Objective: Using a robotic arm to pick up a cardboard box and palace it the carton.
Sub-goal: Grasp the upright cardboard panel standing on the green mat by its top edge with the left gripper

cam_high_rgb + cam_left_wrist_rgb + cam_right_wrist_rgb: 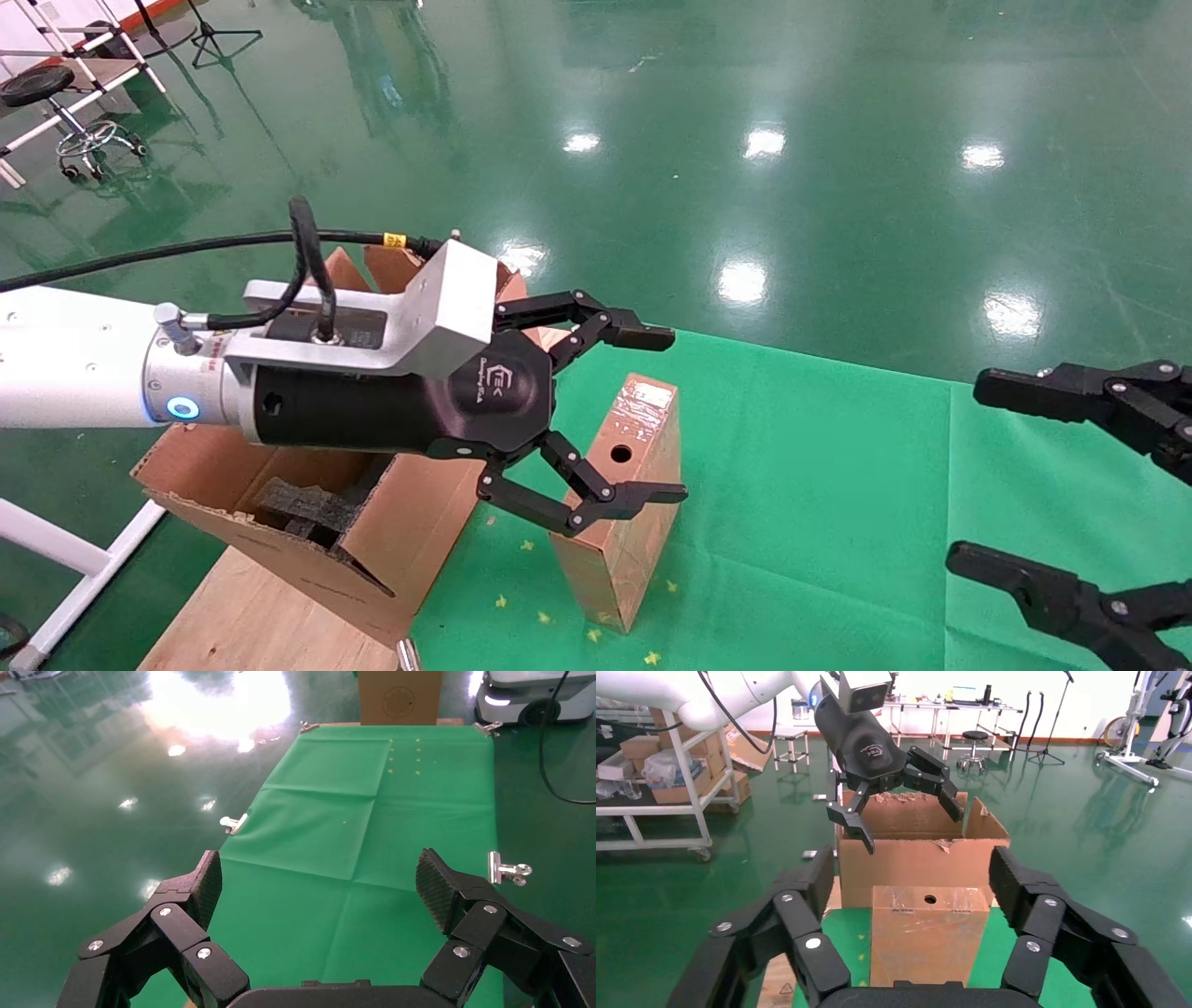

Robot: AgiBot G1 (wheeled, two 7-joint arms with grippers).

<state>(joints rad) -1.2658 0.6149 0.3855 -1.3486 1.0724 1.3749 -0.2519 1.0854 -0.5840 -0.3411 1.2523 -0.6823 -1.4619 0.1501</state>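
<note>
your landmark is the small slim brown cardboard box wrapped in shiny clear tape (619, 494), standing upright on the green cloth-covered table (819, 485), with the round hole in its narrow upper face. just beside it, on the robot's left, sits the large brown corrugated carton with ragged torn flaps (317, 522), resting partly on a wooden surface; you can see black foam blocks (303, 511) inside it.

your white glossy robotic arm with its silver wrist and blue light ring (102, 368) reaches in from the left, above the carton. its black linked-finger left gripper (666, 415) hangs over the slim box with the jaws spread wide, one fingertip beyond the box's top and one in front of its near side, holding nothing.

the bare black right gripper (968, 475) waits well apart from the box on the right side of the cloth, jaws also spread and empty. from its wrist you look straight at the box (928, 934) with the carton (916, 850) behind it.
</note>
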